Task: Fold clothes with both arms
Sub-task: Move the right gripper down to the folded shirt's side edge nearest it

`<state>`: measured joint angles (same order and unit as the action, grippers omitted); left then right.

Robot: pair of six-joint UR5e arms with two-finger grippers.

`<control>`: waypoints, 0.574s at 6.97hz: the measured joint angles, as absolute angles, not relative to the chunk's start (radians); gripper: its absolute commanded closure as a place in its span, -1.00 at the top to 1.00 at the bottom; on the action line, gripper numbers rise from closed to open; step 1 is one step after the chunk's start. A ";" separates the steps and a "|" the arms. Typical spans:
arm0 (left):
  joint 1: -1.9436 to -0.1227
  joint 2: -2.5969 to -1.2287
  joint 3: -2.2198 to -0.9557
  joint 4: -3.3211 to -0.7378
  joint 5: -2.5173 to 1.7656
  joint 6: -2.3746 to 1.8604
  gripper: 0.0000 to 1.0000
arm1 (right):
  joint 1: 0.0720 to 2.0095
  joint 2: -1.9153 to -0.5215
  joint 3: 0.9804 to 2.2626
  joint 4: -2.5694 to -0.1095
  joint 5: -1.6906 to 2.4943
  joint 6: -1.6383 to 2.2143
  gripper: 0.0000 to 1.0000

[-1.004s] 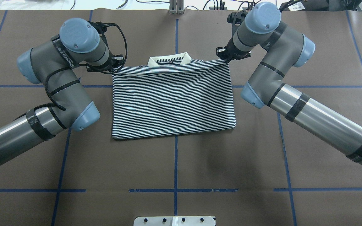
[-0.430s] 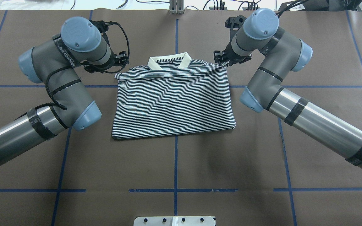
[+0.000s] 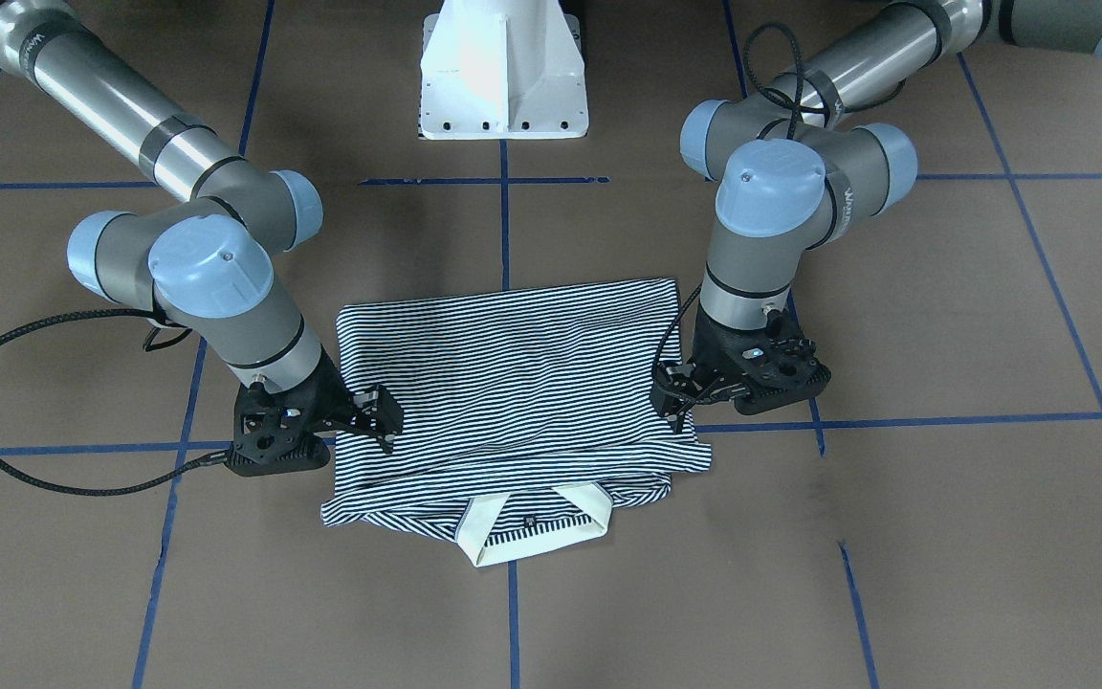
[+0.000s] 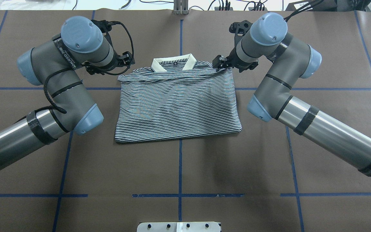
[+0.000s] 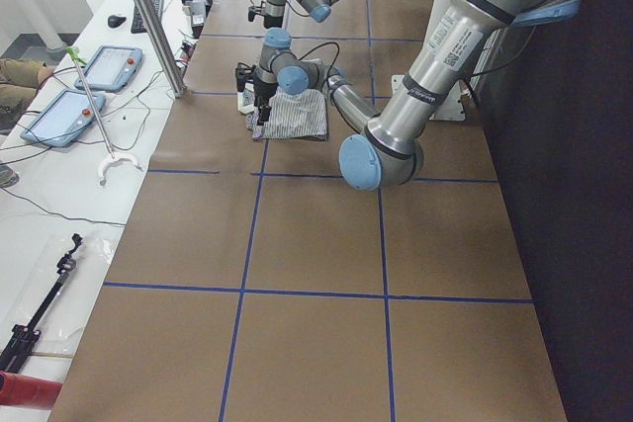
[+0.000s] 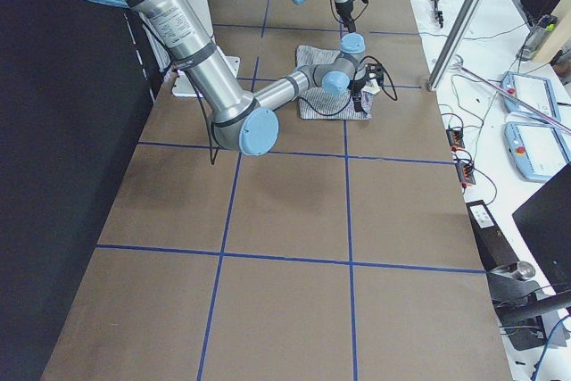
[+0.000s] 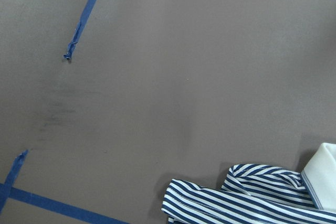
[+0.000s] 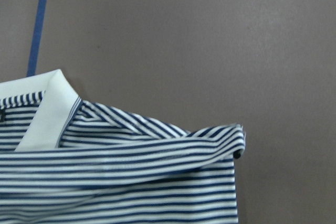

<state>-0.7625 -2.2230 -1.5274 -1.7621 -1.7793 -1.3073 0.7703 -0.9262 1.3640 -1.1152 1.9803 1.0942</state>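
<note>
The striped polo shirt [image 4: 177,103] lies folded in half on the brown table, with its cream collar [image 4: 172,63] at the far edge. It also shows in the front view [image 3: 513,383]. My left gripper [image 4: 128,59] hovers open just beyond the shirt's far left corner and holds nothing; it also shows in the front view [image 3: 673,397]. My right gripper [image 4: 218,62] is open over the far right shoulder, right of the collar, seen in the front view [image 3: 381,416] too. The left wrist view shows a loose striped corner [image 7: 247,195]. The right wrist view shows the collar [image 8: 47,108] and the folded shoulder [image 8: 157,150].
Blue tape lines [image 4: 180,161] grid the brown table. The white base pedestal [image 3: 503,77] stands at the robot's edge. A metal post [image 4: 180,6] rises at the far edge. Benches with tablets [image 5: 54,116] and cables lie beyond the table ends.
Both grippers held the folded layer's far corners stretched taut. The left let go first and the hem slackened onto the shirt. The right then opened at the far right shoulder, letting its corner go.
</note>
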 measured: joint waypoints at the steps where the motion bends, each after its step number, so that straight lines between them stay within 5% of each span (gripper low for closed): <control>1: -0.763 -2.216 -1.555 -1.759 -1.780 -1.307 1.00 | 0.743 -0.985 1.446 -1.124 2.000 1.163 1.00; 4: -0.758 -2.200 -1.588 -1.758 -1.787 -1.307 1.00 | 0.651 -1.088 1.687 -1.319 1.977 1.335 1.00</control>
